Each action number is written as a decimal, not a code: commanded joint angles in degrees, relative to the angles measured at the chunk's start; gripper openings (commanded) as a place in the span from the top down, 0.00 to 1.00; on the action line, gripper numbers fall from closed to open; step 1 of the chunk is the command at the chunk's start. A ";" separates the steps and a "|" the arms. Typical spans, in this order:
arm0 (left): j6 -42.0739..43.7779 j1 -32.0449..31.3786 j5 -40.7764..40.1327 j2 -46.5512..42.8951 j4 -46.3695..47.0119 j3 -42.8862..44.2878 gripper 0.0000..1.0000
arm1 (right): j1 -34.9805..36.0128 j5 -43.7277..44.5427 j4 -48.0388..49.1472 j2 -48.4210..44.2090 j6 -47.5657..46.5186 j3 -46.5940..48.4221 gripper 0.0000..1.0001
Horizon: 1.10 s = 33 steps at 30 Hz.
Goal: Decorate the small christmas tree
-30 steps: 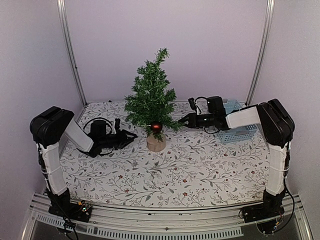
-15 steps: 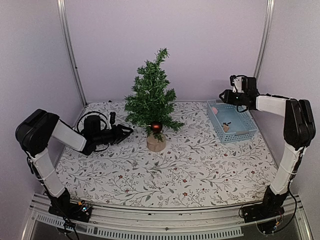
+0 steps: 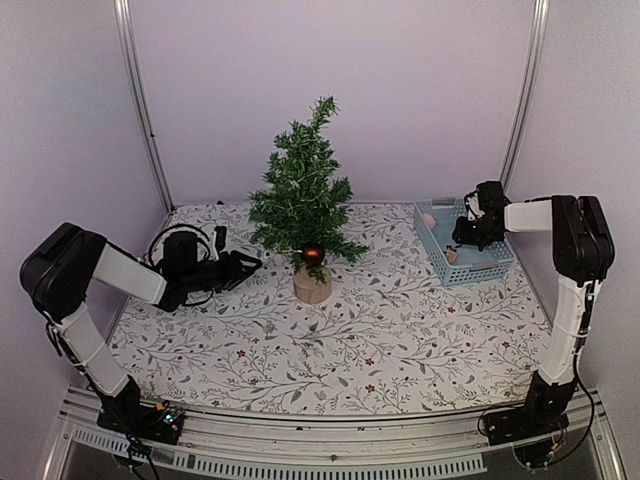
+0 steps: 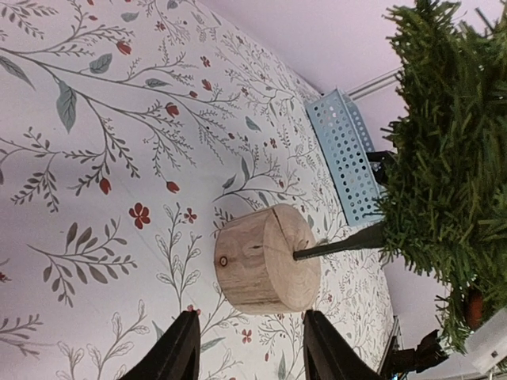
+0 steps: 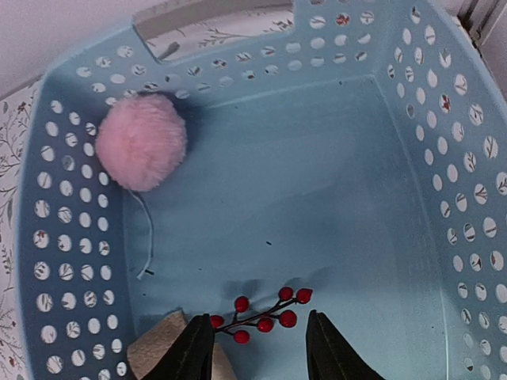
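Looking at the jaws first. The left gripper (image 4: 249,336) lies low over the floral tablecloth (image 3: 380,340) with its two fingers (image 4: 181,348) held partly apart. The gap between them is bare, so it holds nothing and touches nothing that we can see. It points at the pale wooden stump (image 4: 265,269) of the small christmas tree (image 3: 303,205), which stands just beyond the fingertips and apart from them.

The right gripper (image 5: 257,340) hangs inside the blue basket (image 5: 71,237), also about half open. A red berry sprig (image 5: 261,313) lies on the basket floor in line with the gap, just ahead of the tips, and the fingers are not closed on it. We cannot tell whether either finger brushes it.

The tree stands upright near the middle of the table towards the back, between the two arms — the basket is well to its right, at the back right corner.

Counts:
- trees: one
- red bauble (image 3: 312,253) on the tree: one, low on the front, just above the stump
- baskets: one
- pink pompom (image 5: 141,141) with a thin loop: one, against the basket's left wall
- berry sprigs: one, with seven berries as we count them
- tan piece (image 5: 158,348): one, in the basket's near left corner — partly hidden by a finger, so we cannot say what it is
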 commanded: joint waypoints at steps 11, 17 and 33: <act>0.98 0.28 -1.65 -3.21 -1.42 -0.45 0.54 | -1.52 -1.06 -4.92 8.41 3.18 7.24 0.58; 0.97 0.39 -2.16 -4.29 -1.60 -1.17 0.54 | -2.51 -3.92 -6.43 10.82 3.08 9.46 0.66; 1.02 0.51 -2.44 -5.12 -1.68 -1.32 0.54 | -2.61 -6.24 -4.55 7.17 3.08 5.15 0.94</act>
